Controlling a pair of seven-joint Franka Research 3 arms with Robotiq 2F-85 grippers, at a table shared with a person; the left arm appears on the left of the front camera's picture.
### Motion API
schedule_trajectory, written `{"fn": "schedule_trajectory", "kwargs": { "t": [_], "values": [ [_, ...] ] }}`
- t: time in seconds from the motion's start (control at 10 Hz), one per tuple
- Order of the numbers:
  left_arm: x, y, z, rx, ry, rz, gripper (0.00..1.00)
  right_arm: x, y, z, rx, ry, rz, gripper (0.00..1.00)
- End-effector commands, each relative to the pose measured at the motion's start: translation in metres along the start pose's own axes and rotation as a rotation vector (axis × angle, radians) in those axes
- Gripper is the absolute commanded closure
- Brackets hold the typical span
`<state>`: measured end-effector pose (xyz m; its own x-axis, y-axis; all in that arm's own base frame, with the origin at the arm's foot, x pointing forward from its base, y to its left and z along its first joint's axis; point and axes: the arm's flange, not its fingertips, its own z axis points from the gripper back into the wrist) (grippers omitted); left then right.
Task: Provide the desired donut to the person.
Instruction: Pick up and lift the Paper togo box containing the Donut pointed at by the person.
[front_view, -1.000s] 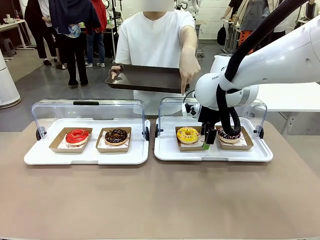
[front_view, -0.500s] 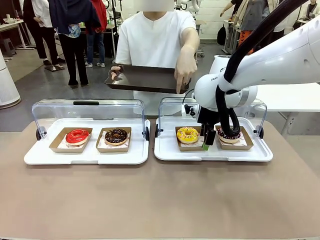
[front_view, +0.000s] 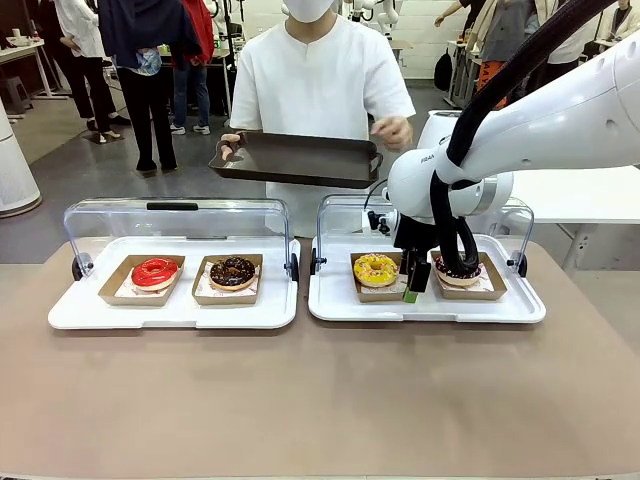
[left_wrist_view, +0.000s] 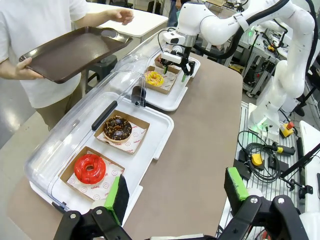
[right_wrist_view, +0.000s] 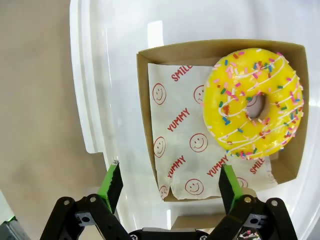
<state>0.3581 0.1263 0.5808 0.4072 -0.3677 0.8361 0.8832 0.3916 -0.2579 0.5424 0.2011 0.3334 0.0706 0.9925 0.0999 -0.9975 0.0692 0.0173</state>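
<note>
In the front view, the print on the right arm's white casing is too small to read. The right gripper (front_view: 413, 285) hangs over the right-hand white tray (front_view: 330, 300), just beside the yellow donut (front_view: 376, 268). At the far side, the person (front_view: 320, 90) holds a brown tray (front_view: 300, 158). In the left wrist view, no writing can be read. The left gripper (left_wrist_view: 176, 189) has its green-padded fingers (left_wrist_view: 117, 192) wide apart and empty above the table (left_wrist_view: 200, 150), near the red donut (left_wrist_view: 90, 168). In the right wrist view, the paper liner (right_wrist_view: 180, 145) reads "YUMMY" and "SMILE" in red among smiley faces. The donut lies on it inside a cardboard box (right_wrist_view: 145, 100). The gripper's fingers are spread wide and grip nothing, one outside the box wall, the other over the paper beside the donut.
</note>
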Motion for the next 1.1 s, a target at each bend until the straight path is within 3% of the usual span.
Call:
{"fn": "schedule_trajectory", "kwargs": {
  "t": [0.0, 0.4, 0.5, 0.6, 0.7, 0.9, 1.0],
  "values": [
    [0.0011, -0.0002, 0.0007, -0.007, -0.015, -0.010, 0.00, -0.0047, -0.0056, -0.0202, 0.031, 0.043, -0.011, 0.00],
    [0.0011, -0.0002, 0.0007, -0.007, -0.015, -0.010, 0.00, -0.0085, -0.0035, -0.0244, 0.050, 0.053, -0.007, 0.02],
    [0.0011, -0.0002, 0.0007, -0.007, -0.015, -0.010, 0.00, -0.0088, -0.0036, -0.0246, 0.050, 0.056, -0.004, 0.54],
    [0.0011, -0.0002, 0.0007, -0.007, -0.015, -0.010, 0.00, -0.0086, -0.0035, -0.0247, 0.050, 0.057, -0.002, 0.56],
    [0.0011, -0.0002, 0.0007, -0.007, -0.015, -0.010, 0.00, -0.0082, -0.0031, -0.0250, 0.049, 0.058, 0.002, 1.00],
    [0.0011, -0.0002, 0.0007, -0.007, -0.015, -0.010, 0.00, -0.0089, -0.0038, -0.0258, 0.048, 0.057, 0.000, 1.00],
    [0.0011, -0.0002, 0.0007, -0.007, -0.015, -0.010, 0.00, -0.0092, -0.0043, -0.0261, 0.049, 0.058, 0.000, 0.82]
  ]
}}
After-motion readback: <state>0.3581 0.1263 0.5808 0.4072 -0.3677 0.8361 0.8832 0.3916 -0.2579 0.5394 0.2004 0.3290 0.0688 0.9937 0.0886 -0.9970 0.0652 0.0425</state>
